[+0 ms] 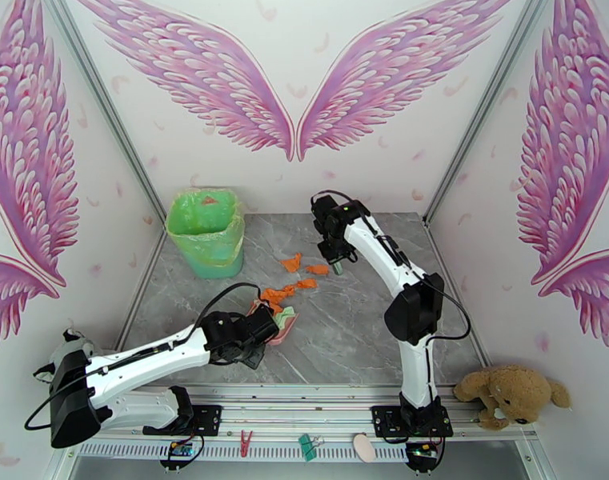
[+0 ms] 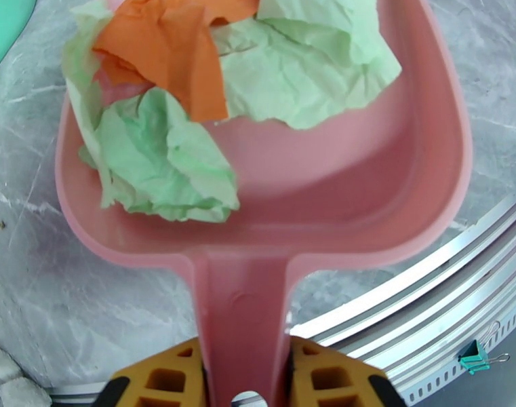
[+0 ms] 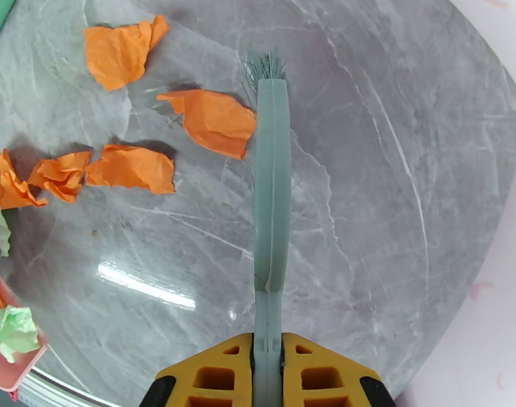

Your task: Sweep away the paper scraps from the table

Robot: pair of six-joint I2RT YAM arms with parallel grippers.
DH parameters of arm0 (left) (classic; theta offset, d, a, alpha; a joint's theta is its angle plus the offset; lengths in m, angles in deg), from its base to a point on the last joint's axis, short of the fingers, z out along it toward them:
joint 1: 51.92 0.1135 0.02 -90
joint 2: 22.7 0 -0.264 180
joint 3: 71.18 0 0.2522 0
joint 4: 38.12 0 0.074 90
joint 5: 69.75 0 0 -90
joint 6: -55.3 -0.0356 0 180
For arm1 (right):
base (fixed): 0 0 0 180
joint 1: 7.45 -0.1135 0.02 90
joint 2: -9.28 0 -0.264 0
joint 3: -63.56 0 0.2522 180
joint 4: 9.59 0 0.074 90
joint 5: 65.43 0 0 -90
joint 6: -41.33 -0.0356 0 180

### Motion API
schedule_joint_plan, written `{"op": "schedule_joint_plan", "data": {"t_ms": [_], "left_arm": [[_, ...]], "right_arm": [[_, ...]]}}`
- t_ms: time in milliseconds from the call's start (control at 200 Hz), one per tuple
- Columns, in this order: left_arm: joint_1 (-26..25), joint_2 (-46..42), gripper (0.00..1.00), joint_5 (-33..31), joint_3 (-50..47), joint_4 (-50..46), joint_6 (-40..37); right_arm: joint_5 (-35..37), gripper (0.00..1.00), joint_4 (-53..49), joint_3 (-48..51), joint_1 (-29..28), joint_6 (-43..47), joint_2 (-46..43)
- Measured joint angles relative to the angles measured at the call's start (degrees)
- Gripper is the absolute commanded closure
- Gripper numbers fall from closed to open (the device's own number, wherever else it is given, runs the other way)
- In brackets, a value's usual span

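Observation:
My left gripper (image 2: pixel 245 374) is shut on the handle of the pink dustpan (image 2: pixel 366 191), which rests on the grey marble table (image 1: pixel 360 322); mint green and orange paper scraps (image 2: pixel 210 83) lie in its pan. My right gripper (image 3: pixel 267 374) is shut on the handle of the green hand brush (image 3: pixel 271 178), bristles down on the table just right of an orange scrap (image 3: pixel 213 120). Several more orange scraps (image 1: pixel 298 275) lie between the brush (image 1: pixel 336 266) and the dustpan (image 1: pixel 282 323).
A green-lined waste bin (image 1: pixel 206 231) stands at the back left of the table. A metal rail (image 1: pixel 320 394) edges the near side, with clips on it. A teddy bear (image 1: pixel 512 394) sits at the front right corner. Walls close the table on three sides.

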Motion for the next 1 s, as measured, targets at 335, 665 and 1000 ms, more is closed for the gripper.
{"op": "schedule_joint_plan", "data": {"t_ms": [335, 665, 1000], "left_arm": [[6.4, -4.9, 1.00, -1.2, 5.0, -5.3, -2.3], [8.0, -6.8, 1.00, -3.1, 7.7, -7.2, -4.3], [8.0, -10.2, 1.00, -5.2, 8.3, -8.2, -4.3]], "right_arm": [[-18.8, 1.00, 4.6, 3.0, 0.1, -2.7, -4.9], [-44.8, 1.00, 17.0, 10.7, -2.1, -11.5, -7.1], [-56.5, 1.00, 26.3, 14.4, -6.1, -17.3, 2.1]]}}
